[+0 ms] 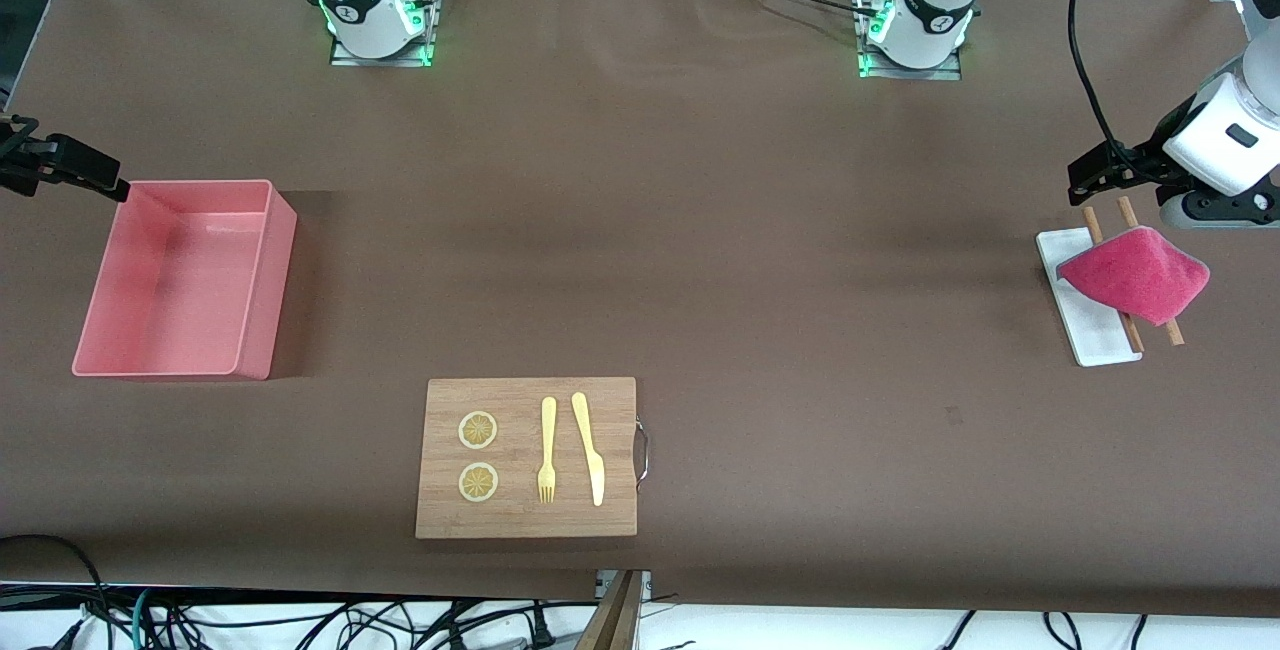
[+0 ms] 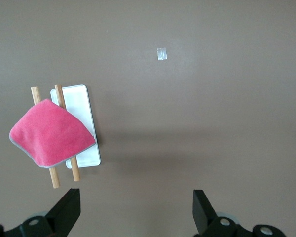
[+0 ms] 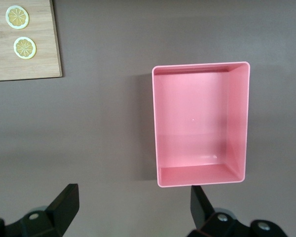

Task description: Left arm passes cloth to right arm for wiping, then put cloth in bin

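The magenta-pink cloth [image 1: 1135, 275] lies draped over two wooden sticks [image 1: 1128, 213] across a small white tray [image 1: 1095, 335] at the left arm's end of the table. My left gripper [image 1: 1092, 184] hangs open in the air high above and to one side of it, holding nothing. In the left wrist view the cloth [image 2: 49, 133] is off to one side of the open left gripper [image 2: 136, 207]. The salmon-pink bin [image 1: 262, 300] stands empty at the right arm's end. My right gripper [image 1: 75, 170] hovers open high above the bin's rim, and the right wrist view shows the bin [image 3: 197, 123] below the right gripper [image 3: 133, 205].
A wooden cutting board [image 1: 527, 510] with a metal handle lies near the table's front edge. On it are two lemon slices [image 1: 478, 430], a yellow fork [image 1: 547, 450] and a yellow knife [image 1: 590, 450]. Cables run below the front edge.
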`<state>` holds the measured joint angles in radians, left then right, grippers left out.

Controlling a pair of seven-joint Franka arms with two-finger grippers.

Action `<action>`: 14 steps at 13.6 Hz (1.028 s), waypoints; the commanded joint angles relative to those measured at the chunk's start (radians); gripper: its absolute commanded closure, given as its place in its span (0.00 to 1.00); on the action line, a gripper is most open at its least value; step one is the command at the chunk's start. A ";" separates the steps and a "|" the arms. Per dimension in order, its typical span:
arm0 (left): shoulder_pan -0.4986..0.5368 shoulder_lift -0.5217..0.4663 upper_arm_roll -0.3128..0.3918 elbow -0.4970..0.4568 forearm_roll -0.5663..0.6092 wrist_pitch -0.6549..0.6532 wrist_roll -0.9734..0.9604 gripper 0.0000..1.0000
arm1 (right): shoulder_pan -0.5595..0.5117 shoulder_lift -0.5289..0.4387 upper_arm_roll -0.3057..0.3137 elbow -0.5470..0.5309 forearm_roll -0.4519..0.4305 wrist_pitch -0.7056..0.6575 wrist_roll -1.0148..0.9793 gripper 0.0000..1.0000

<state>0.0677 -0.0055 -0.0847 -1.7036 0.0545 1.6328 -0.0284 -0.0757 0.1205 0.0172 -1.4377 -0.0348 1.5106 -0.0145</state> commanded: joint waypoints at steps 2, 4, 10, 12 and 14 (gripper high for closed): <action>0.004 0.019 -0.007 0.033 -0.008 -0.010 0.024 0.00 | -0.003 0.008 0.000 0.025 0.016 -0.006 -0.016 0.00; 0.021 0.044 0.000 0.061 -0.007 0.021 0.019 0.00 | -0.003 0.010 0.000 0.025 0.016 -0.006 -0.016 0.00; 0.110 0.091 0.008 0.088 0.030 -0.037 0.021 0.00 | -0.003 0.010 0.000 0.025 0.016 -0.006 -0.016 0.00; 0.141 0.110 0.010 0.087 0.031 -0.071 0.021 0.00 | -0.003 0.010 0.000 0.025 0.016 -0.006 -0.016 0.00; 0.179 0.128 0.008 0.081 0.031 -0.071 0.025 0.00 | -0.003 0.010 0.001 0.025 0.016 -0.006 -0.016 0.00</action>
<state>0.2137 0.0923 -0.0678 -1.6497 0.0708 1.5865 -0.0217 -0.0757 0.1210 0.0172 -1.4372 -0.0348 1.5107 -0.0146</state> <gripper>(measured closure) 0.000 0.000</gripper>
